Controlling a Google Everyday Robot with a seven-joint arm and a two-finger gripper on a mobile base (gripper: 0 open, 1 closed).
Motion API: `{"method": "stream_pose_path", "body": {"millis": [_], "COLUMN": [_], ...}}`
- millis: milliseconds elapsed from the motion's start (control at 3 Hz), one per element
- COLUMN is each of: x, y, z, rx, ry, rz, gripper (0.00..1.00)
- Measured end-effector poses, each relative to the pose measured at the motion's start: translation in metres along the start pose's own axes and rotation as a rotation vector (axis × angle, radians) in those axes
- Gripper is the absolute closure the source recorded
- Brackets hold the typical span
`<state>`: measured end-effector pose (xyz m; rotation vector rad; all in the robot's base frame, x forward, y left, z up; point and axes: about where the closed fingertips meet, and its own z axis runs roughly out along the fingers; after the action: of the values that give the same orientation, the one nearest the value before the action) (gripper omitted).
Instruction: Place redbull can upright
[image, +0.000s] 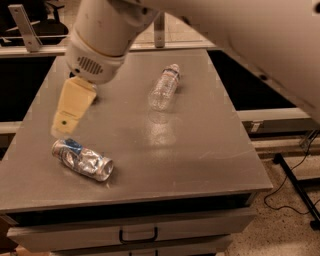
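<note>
The redbull can (82, 160) is lying sideways near the desk's (200, 150) seven o'clock corner. The gripper (64, 122) is hovering just off its eleven o'clock end, probably lining up a grasp; whether it is open or closed cannot be told.

Redbull can (82, 160): no lettering legible.
Bottle (164, 87): label unreadable.
Gripper (62, 130): near worktop (200, 150) left edge, just above can's blue end.
</note>
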<state>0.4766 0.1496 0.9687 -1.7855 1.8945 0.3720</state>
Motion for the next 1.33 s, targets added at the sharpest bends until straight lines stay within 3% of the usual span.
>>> {"method": "stream_pose_path", "body": {"millis": [333,667,1333], "x": [-0.023,-0.017,0.016], "y": [-0.012,-0.012,0.013], "z": [0.059,0.095,0.134], "rx": [-0.036,-0.047,-0.003], "ry": [-0.005,0.021,0.131], "rz": [0.075,0.192,0.386], "gripper": [0.00,0.00,0.00]}}
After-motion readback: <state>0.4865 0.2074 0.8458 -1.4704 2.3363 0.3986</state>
